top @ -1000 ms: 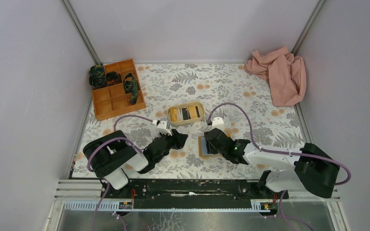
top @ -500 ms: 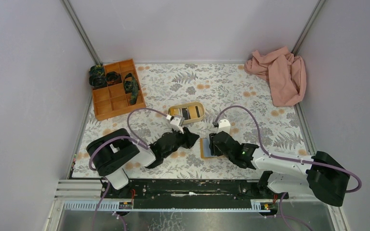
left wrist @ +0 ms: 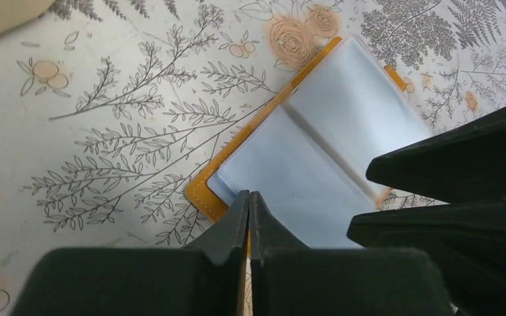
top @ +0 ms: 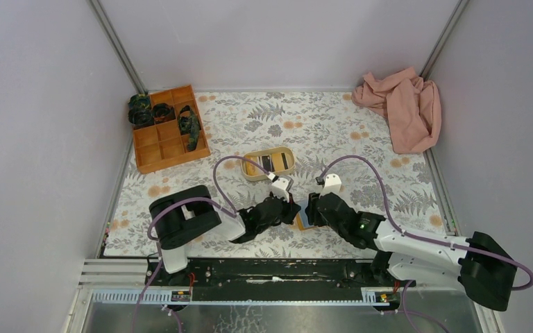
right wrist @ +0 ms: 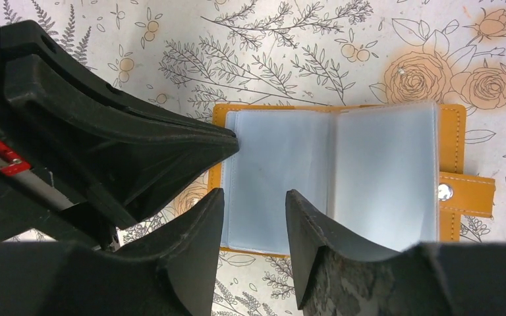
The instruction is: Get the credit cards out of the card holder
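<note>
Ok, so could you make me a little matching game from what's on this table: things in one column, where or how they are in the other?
Things:
1. card holder
2. tray
3. box
4. cloth

Place or state:
A. crumpled in the far right corner
B. lying open, pale blue inside
C. far left, dark bundles in some compartments
D. oval, mid-table, beyond the open holder

Pairs: 1-B; 2-D; 3-C; 4-A

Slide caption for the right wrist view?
Open card holder, no cards visible; right tool open above it, shut left tool at its edge.
</note>
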